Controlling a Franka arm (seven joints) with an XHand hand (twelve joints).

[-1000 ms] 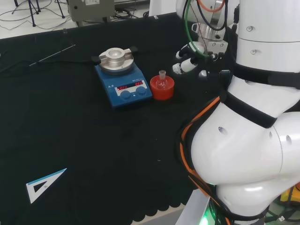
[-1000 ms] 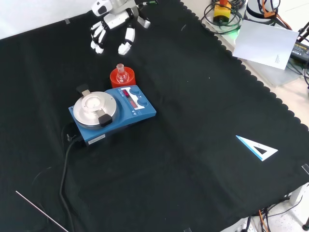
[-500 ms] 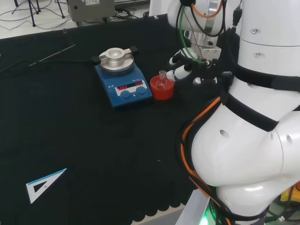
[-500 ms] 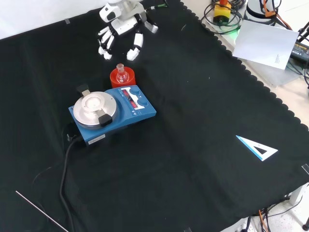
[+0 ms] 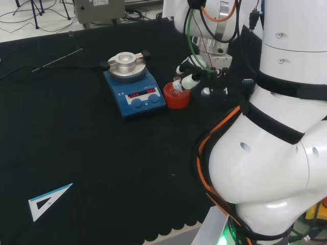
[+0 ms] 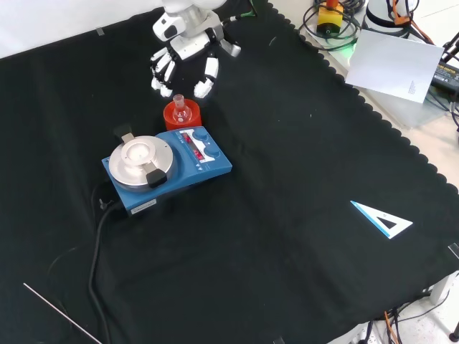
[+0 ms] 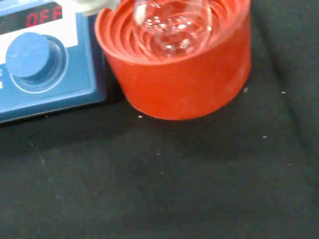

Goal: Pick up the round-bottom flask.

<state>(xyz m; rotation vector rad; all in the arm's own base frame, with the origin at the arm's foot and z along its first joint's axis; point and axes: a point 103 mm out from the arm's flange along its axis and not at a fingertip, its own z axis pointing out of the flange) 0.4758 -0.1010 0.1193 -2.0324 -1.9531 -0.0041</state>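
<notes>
Blue magnetic stirrer with round metal top plate (image 6: 166, 167), on the black cloth, red display lit.
Black and white robot hand (image 6: 188, 56): fingers spread apart and hanging downward, holding nothing; fingertips (image 5: 187, 81) just above and beside the flask's neck; contact cannot be told.
Red ribbed ring stand (image 7: 177, 64), touching the stirrer's front edge.
Small clear glass round-bottom flask (image 6: 179, 110), upright in the stand; its neck partly hidden by the fingers in the head view.

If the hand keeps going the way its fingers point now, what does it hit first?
Most likely the round-bottom flask: the hand, fingers spread and pointing down, hangs just beyond the flask's neck in the front view. The flask sits in the red ribbed stand beside the blue stirrer plate. Depth is unclear, so it might meet the stand's rim instead.
</notes>
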